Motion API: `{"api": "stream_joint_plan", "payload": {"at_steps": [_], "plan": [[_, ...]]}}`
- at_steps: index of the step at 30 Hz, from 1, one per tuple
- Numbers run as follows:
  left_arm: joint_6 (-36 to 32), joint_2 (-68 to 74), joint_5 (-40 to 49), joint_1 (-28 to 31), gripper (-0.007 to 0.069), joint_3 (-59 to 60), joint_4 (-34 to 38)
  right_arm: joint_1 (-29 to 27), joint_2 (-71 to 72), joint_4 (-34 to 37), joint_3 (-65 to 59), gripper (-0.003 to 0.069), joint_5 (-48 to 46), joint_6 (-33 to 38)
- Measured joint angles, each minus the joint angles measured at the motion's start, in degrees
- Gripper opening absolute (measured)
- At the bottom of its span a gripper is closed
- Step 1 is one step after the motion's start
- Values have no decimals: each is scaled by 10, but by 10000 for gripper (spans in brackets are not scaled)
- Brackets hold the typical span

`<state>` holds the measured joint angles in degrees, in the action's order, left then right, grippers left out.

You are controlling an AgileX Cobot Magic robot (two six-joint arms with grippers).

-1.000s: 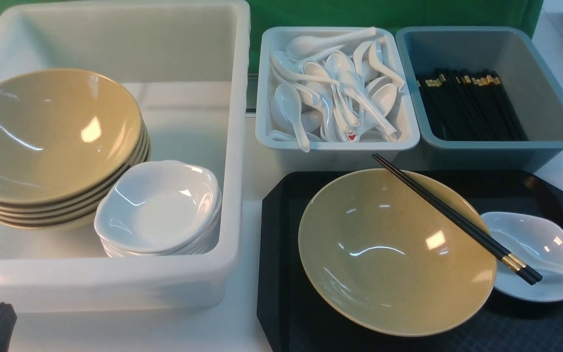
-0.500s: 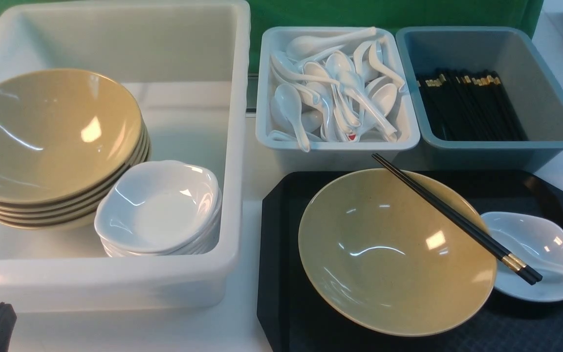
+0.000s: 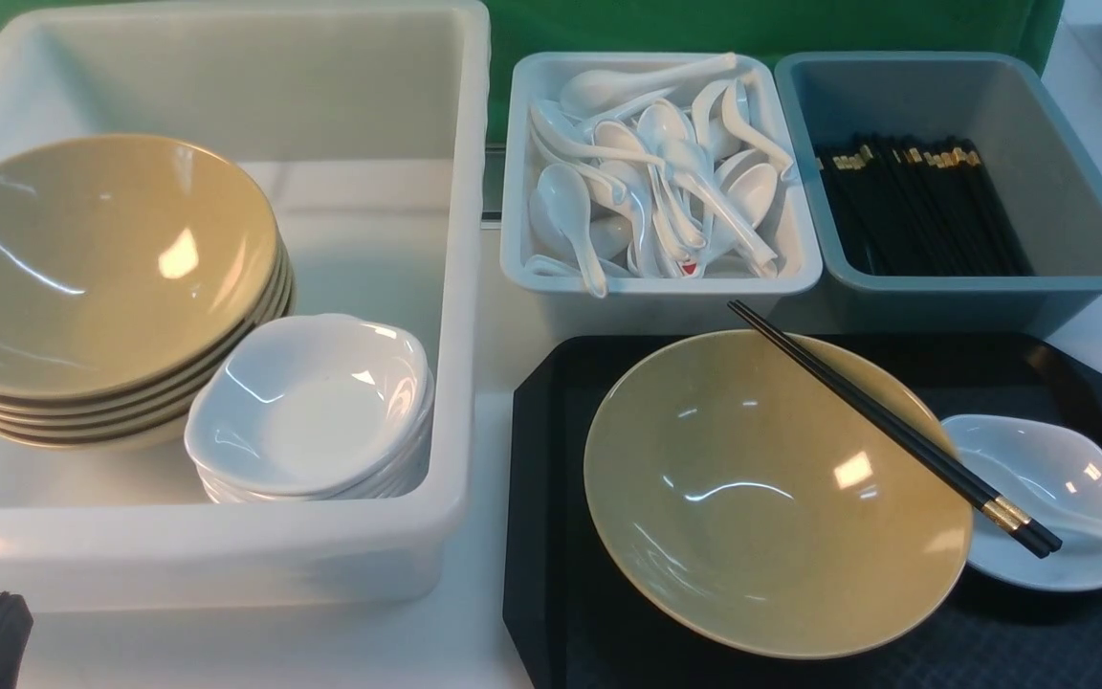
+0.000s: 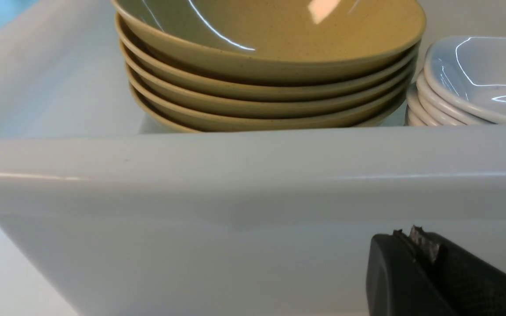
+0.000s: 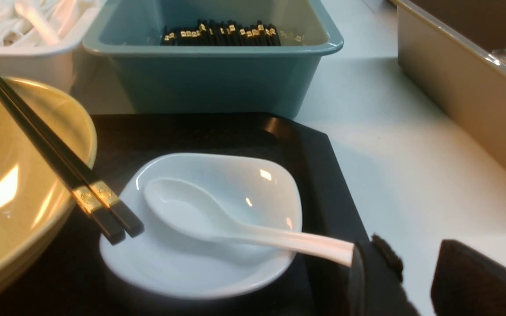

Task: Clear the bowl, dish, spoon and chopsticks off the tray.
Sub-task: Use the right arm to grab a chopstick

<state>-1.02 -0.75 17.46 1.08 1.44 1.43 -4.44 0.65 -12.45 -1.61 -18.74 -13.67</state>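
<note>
The large flat black plastic tray (image 3: 537, 574) lies at the near right of the scene. On its left part sits the wide, glossy tan speckled bowl (image 3: 771, 498). The pair of thin black chopsticks with gold bands (image 3: 895, 431) lies slanted across the bowl's right rim, thick ends over the small white rounded-square dish (image 3: 1082, 459) at the tray's right. The white glossy soup spoon (image 5: 182, 210) rests in that dish, its handle reaching out over the right rim. The right gripper (image 5: 411, 267) sits at the handle's end, fingers apart with nothing between them; whether one touches the handle cannot be told. The left gripper (image 4: 420, 237), fingers together and empty, sits just outside the near wall of the big white plastic tub (image 4: 253, 175) on the left.
</note>
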Motion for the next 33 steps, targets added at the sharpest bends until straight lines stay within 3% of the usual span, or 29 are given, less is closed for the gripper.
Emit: {"api": "stream_joint_plan", "payload": {"at_steps": [17,22,23,24,26,30,33], "plan": [[1,0,0,0,-11,0,3,0,0,0,0,239,2,0],[37,0,-2,0,-11,0,84,0,0,0,0,239,2,-33],[65,0,-7,0,-11,0,139,0,0,5,0,239,3,-84],[70,0,-9,0,-11,0,149,0,0,6,0,239,3,-94],[144,0,-15,0,-11,0,291,0,0,28,0,239,13,-259],[236,0,-21,0,-11,0,493,0,0,41,0,239,53,-556],[247,0,-31,0,-11,0,561,0,0,42,0,239,62,-640]]}}
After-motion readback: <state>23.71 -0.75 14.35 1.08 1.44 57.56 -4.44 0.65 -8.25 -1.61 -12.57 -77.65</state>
